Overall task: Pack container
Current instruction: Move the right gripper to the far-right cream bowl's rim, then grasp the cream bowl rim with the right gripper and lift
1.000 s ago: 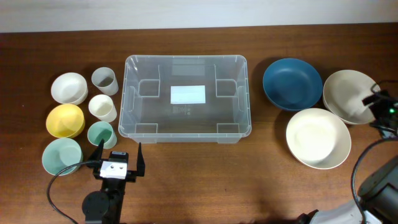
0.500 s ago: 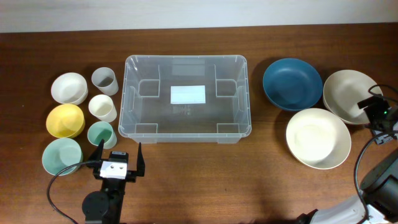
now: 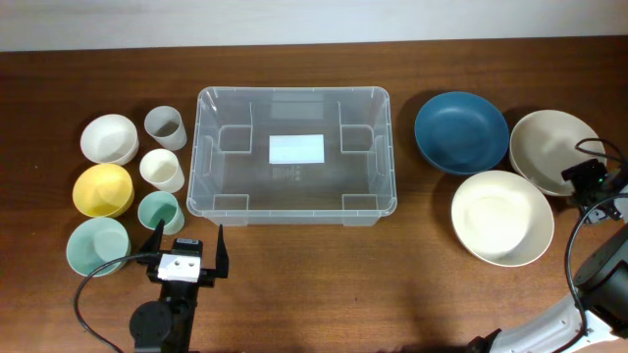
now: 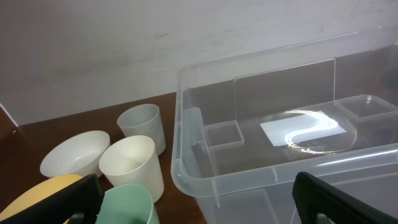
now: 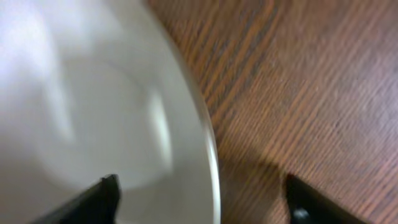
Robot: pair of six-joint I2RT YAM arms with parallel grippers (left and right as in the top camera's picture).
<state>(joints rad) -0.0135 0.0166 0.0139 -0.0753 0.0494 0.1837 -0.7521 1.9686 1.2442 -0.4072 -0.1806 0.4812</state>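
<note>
Left gripper (image 3: 188, 241) hangs well above the table (image 3: 324, 284) at the near left, its black fingers spread wide and grasping nothing. Beside and beyond it sit six small vessels in two columns. The outer column holds a glossy white bowl (image 3: 108, 138), a yellow bowl (image 3: 103, 189) and a pale green bowl (image 3: 97, 245). The inner column holds a matte grey cup (image 3: 165, 126), a white cup (image 3: 162, 169) and a green cup (image 3: 159, 210), all round and tapered.

At the table's middle stands the container (image 3: 294, 186), a clear plastic rectangle with rounded corners, a rolled rim, boxy moulded ribs at its inner walls and a white label on its base. It holds nothing.

Right of it lie three wide, shallow bowls, close together: a dark blue bowl (image 3: 461, 131), a cream bowl (image 3: 501, 217) nearer the front, and a beige bowl (image 3: 545, 147) at the far right. Right gripper (image 3: 587, 181) sits at the beige bowl's near edge. Its dark fingers (image 5: 102, 200) stand apart, astride the thin smooth rim, one over the bowl's inside and one over the grained brown wood, clasping nothing.
</note>
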